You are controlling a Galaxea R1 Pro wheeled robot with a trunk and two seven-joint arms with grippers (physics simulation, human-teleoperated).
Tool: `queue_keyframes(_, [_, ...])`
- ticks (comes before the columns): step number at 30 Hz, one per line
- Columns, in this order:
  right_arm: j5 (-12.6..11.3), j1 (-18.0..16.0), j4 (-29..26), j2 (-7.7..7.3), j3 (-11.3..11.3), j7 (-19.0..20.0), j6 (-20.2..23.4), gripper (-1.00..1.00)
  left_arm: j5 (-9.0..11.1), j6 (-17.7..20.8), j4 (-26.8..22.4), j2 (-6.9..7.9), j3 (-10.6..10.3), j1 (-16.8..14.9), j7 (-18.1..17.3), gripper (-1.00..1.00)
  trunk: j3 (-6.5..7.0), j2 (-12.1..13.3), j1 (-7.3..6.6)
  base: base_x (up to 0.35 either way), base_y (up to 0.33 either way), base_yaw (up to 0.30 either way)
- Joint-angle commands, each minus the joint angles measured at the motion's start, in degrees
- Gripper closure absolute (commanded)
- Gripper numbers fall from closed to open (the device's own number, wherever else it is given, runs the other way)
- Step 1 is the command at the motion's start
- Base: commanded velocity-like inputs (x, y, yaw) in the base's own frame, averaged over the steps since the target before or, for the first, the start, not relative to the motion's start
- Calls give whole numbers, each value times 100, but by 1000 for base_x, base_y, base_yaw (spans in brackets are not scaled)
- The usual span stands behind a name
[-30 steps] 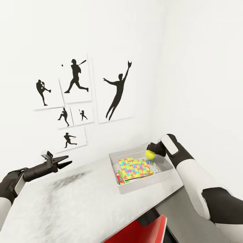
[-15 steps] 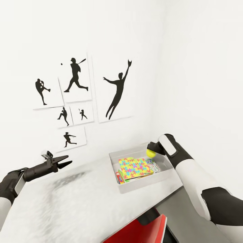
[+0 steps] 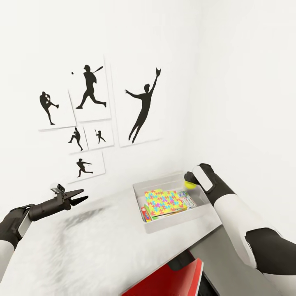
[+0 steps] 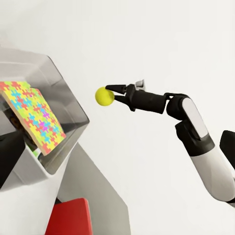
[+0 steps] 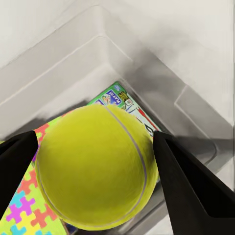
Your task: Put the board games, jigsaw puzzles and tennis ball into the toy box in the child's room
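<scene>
right gripper [image 3: 190, 183] pinching tennis ball [image 3: 190, 184], carrying it from above puzzle [image 3: 165, 202] toward toy box [image 3: 162, 222] far corner; release coming, likely last toy. left gripper [image 3: 79, 199] hanging open, empty.

Tennis ball [image 3: 190, 185] held above the toy box [image 3: 153, 190]
A jigsaw puzzle [image 3: 163, 202] is stacked on board games [image 3: 187, 199] inside; the ball is at the box's 2 o'clock corner.
</scene>
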Motion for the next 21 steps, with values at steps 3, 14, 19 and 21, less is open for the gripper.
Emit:
queue_keyframes(3, [-8,-7,-4,-7,54,-50,-11,100,-5,61,-1,0,1,-4,-24,-100,-42,-14,4,0,0,0])
queue_keyframes(14, [18,4,-3,-11,67,-15,-24,100,-14,55,-1,0,-1,-3,-24,-100,-146,-14,4,0,0,0])
queue_keyframes(19, [28,4,-1,-25,68,-14,-31,100,-14,48,-1,0,0,-4,-24,-100,-193,-14,4,0,0,0])
queue_keyframes(21, [32,4,30,-50,66,-16,-38,100,-14,46,-1,0,-3,-3,-24,-100,-212,-14,4,0,0,0])
